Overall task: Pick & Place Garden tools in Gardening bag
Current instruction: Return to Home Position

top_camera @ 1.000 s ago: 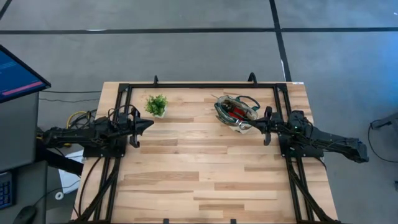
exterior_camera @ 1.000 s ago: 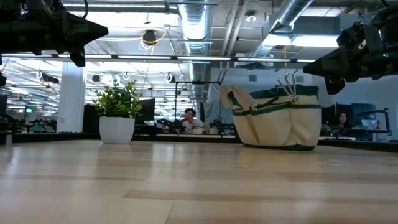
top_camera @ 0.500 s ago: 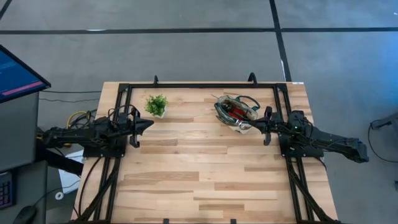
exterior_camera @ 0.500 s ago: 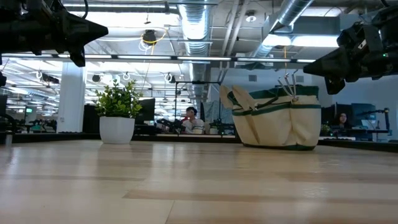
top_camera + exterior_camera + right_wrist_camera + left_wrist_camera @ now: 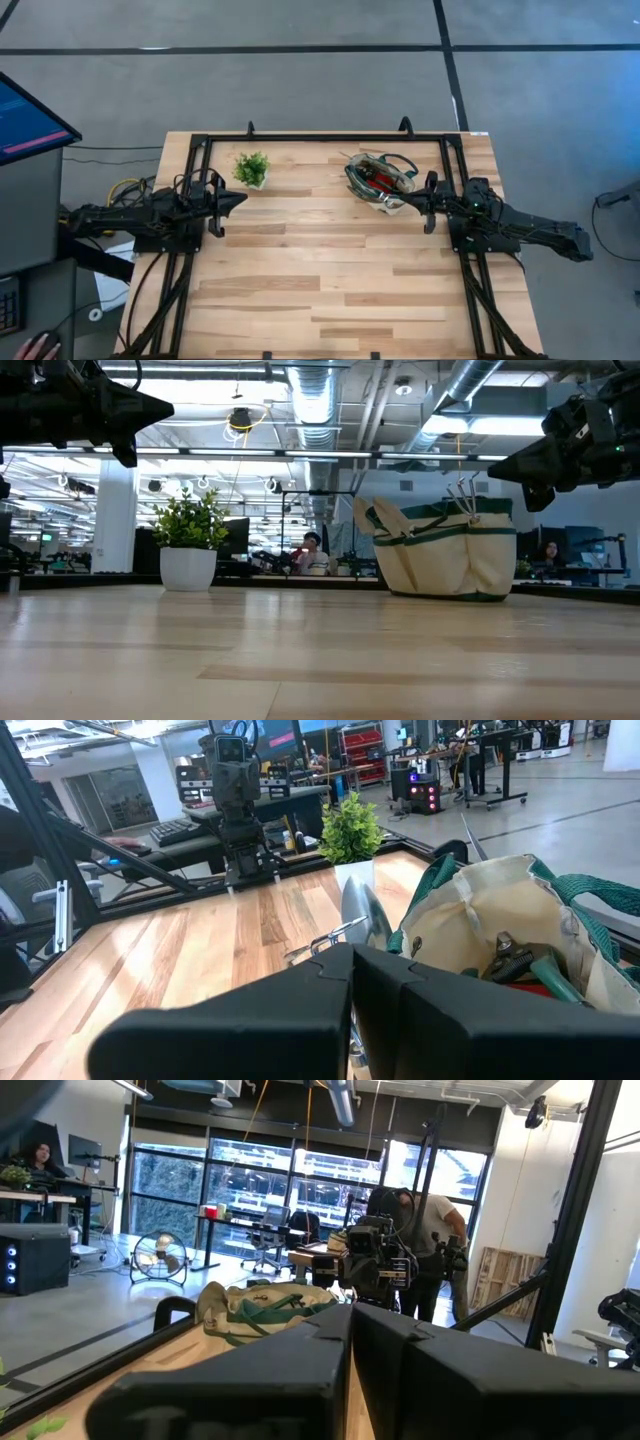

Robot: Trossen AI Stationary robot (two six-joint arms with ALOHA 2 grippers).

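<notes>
Gardening bag (image 5: 450,560) upright, tools (image 5: 513,963) apparently inside

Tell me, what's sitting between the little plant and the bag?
Nothing: the high view shows only bare table between the potted plant and the gardening bag.

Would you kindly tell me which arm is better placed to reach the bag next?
The right, probably: the right pincer hangs beside the bag, while the left pincer waits across the table, by the potted plant.
</notes>
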